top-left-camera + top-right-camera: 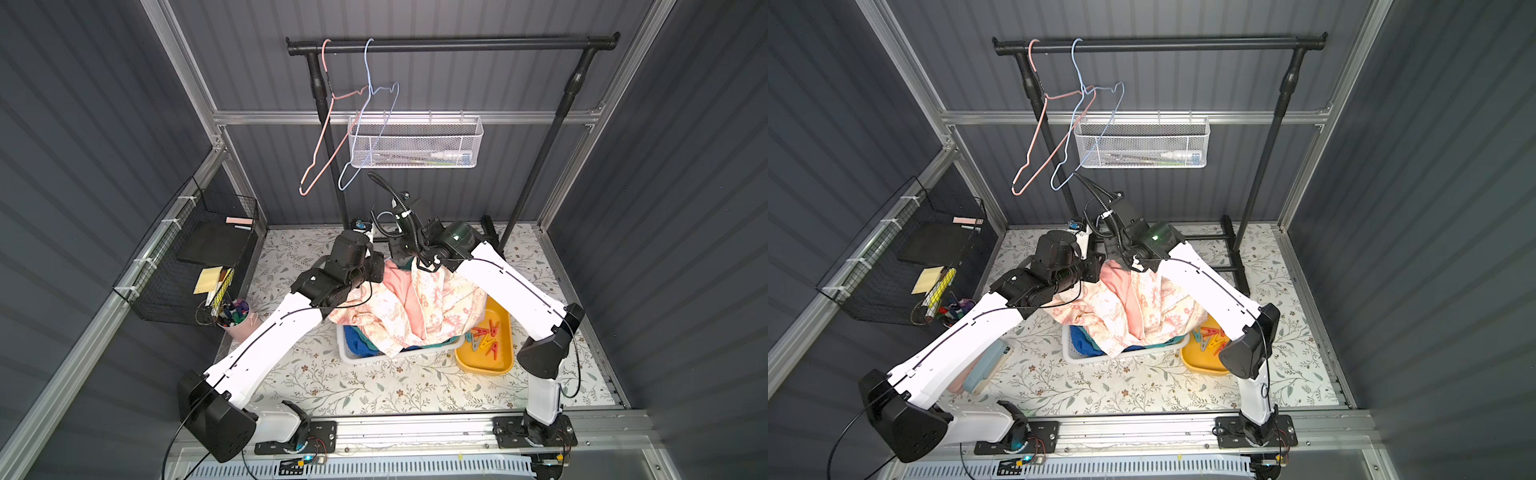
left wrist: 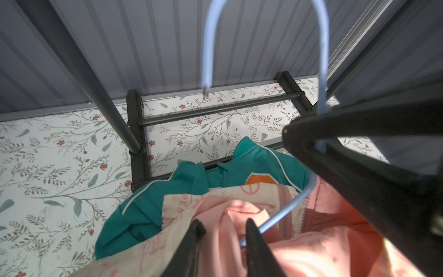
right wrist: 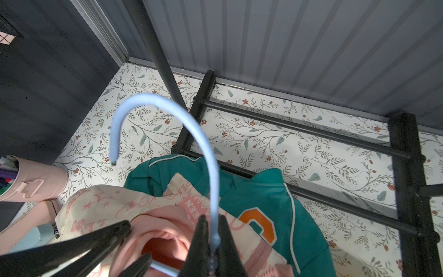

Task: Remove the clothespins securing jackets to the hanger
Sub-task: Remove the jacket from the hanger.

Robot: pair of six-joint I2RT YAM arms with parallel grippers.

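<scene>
Clothespins (image 1: pixel 484 337): loose heap in yellow tray (image 1: pixel 482 368), 3 o'clock of white basket (image 1: pixel 353 359), right half of desk (image 1: pixel 374 390). Mostly red-coral, few yellow and teal, one greyish. Flat, crisscrossed. Long axes mixed, several about 1-to-7 o'clock; clip ends too small to tell.

Jackets heaped on basket. Cream jacket (image 1: pixel 419 307) on top, pink floral print, pink lining turned out. It spills past rim at 9 and 6 o'clock, comes up to tray at 3. Blue jacket (image 1: pixel 357 338) under it, inside basket. Teal jacket (image 2: pixel 251 165), white piping, orange letter patch (image 3: pixel 260 224), on heap's 12 o'clock side, covering part of rack base bar (image 3: pixel 335 202) in right wrist view.

Held hanger (image 3: pixel 191 124), light-blue wire, sits inside cream jacket; hook arches above collar, tip hanging free. Right jaws clenched on its neck, wire pinched between them. Shoulder wire runs down into pink lining beside left jaws. Left jaws part-closed around fold of pink lining at collar; pinching or not, cannot tell.

Room: bare floral desk at 6 o'clock between basket and front rail; narrower strip at 9 up to pink cup (image 1: pixel 243 322). Right arm's elbow (image 1: pixel 544 353) near tray's 3 o'clock edge. Rack rail (image 1: pixel 453 43) overhead at 12, coral rail hanger (image 1: pixel 351 93) and blue rail hanger (image 1: pixel 384 87) bunched toward its 9 o'clock end. White mesh bin (image 1: pixel 415 141) on back wall below rail.
</scene>
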